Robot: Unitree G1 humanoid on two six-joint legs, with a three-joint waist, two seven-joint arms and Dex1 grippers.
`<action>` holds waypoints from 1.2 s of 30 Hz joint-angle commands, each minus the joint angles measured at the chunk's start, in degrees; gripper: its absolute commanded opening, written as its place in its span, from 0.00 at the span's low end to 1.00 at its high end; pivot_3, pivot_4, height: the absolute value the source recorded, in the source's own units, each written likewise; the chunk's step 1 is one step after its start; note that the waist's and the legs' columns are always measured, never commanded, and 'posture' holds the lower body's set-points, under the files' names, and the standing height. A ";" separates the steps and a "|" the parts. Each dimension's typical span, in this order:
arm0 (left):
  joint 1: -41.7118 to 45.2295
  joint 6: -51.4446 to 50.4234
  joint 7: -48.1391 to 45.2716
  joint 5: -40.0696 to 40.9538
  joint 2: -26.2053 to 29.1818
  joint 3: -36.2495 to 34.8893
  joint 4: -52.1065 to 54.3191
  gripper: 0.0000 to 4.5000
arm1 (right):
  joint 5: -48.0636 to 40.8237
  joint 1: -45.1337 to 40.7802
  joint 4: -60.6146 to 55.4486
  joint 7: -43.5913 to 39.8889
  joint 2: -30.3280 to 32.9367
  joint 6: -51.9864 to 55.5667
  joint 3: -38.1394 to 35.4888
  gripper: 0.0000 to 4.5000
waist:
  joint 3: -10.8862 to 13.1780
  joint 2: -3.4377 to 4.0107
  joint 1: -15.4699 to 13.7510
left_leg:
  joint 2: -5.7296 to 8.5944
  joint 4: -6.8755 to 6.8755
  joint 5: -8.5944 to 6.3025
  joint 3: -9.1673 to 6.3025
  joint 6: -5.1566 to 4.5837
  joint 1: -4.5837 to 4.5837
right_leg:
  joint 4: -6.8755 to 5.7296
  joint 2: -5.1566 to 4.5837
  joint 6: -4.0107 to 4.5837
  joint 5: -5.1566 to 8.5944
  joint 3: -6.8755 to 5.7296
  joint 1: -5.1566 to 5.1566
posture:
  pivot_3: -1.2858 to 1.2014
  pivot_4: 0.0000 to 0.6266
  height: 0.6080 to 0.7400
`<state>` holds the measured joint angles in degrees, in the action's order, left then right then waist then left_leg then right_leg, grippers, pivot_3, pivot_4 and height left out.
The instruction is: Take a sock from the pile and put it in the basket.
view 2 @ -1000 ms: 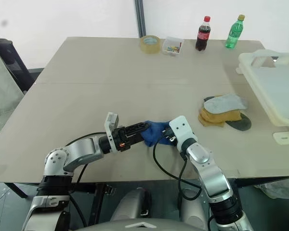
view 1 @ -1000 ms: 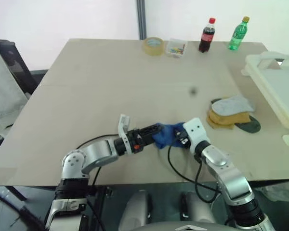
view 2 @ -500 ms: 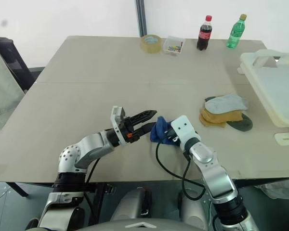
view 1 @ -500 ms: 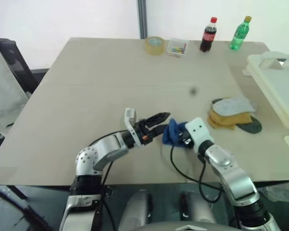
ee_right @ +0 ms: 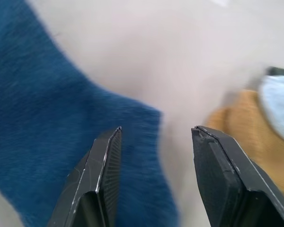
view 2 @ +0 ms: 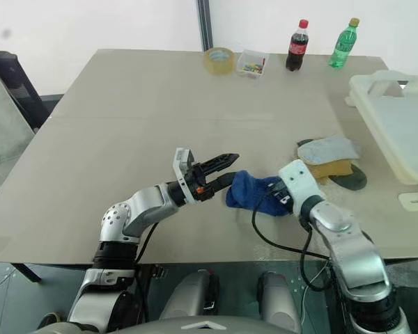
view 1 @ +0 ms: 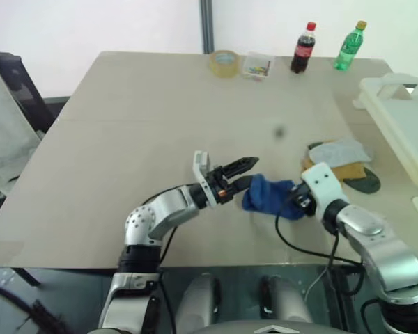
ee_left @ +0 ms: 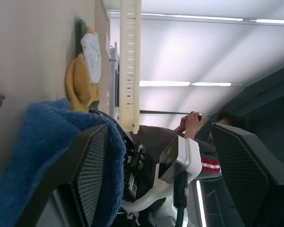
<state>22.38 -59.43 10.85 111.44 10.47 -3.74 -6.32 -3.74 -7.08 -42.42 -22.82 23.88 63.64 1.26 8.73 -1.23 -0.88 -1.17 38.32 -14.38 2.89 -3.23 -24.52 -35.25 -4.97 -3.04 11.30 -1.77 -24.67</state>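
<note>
A royal blue sock [view 1: 267, 197] stretches between my two grippers near the table's front edge. My left gripper [view 1: 244, 172] is open, and one end of the sock drapes over its lower finger [ee_left: 87, 179]. My right gripper [view 1: 296, 207] is part open at the sock's other end, and the blue cloth [ee_right: 61, 118] runs between its fingers. The pile [view 1: 338, 163] of grey, mustard and dark green socks lies just beyond it to the right. The cream-white basket [view 1: 376, 104] stands at the table's right edge.
At the table's far edge stand a tape roll [view 1: 224, 62], a small clear box [view 1: 256, 66], a cola bottle [view 1: 303, 49] and a green bottle [view 1: 350, 46]. A chair [view 1: 14, 76] stands off the table's left side. A person's hand [ee_left: 191, 120] shows beyond the basket.
My right gripper has moved right and slightly up, drawing the blue sock out towards the pile. My left gripper has followed to the right, still open.
</note>
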 commanded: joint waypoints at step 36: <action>1.67 -13.10 -22.39 -33.81 19.26 4.41 6.43 0.82 | -4.03 7.10 9.63 4.50 -1.77 -16.65 8.34 0.53 | 0.06 0.06 0.32 | -0.11 -0.06 0.15 -0.05 0.27 0.60 | -0.22 0.11 -0.13 0.13 -0.06 0.42 | 0.52 0.24 1.00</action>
<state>24.61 -68.76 -9.37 75.76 30.57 0.41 1.62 -8.21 -0.10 -33.81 -18.50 22.11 46.80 9.12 8.79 -1.17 -0.56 -1.28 38.26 -14.24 2.84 -2.96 -23.89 -35.47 -4.86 -3.19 11.44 -1.82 -24.22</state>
